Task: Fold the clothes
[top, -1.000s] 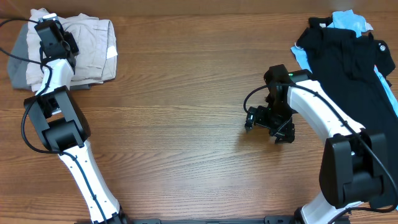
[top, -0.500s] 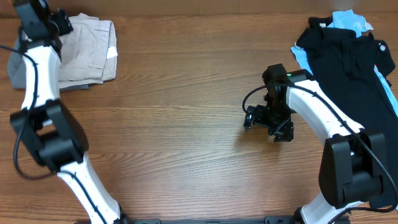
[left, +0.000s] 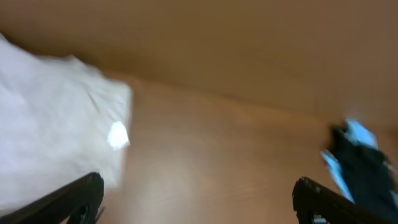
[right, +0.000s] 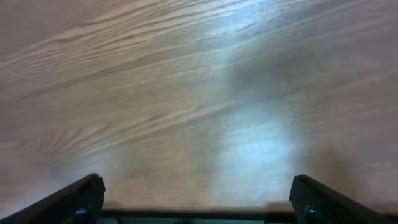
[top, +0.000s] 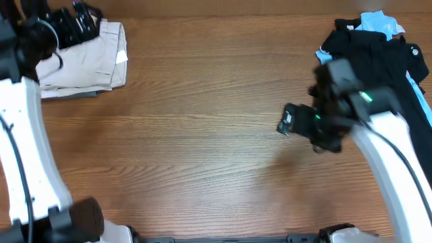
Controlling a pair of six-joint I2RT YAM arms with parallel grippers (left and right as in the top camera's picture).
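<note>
A: What lay on the brown wood-grain table (top: 202, 148), and what blocked the view?

B: The folded beige khaki shorts (top: 88, 57) sat at the far left corner. A thin grey cloth edge (top: 71, 94) showed under their near side, and the white left arm (top: 27, 148) covered their left part. At the far right a crumpled black shirt (top: 371, 57) lay over a light-blue shirt (top: 379, 21), and the white right arm (top: 395, 158) crossed its near end.

A: Counted?

B: One pair of shorts, one black shirt, one blue shirt, two arms.

A: Any writing?

B: A small white tag (top: 121, 59) sat at the shorts' right edge, too small to read.

A: The fingers?

B: The left gripper (left: 199, 183) hung blurred above the shorts, fingers wide apart, holding nothing. The right gripper (right: 196, 180) stood over bare wood right of centre, fingers spread wide, nothing between them.
</note>
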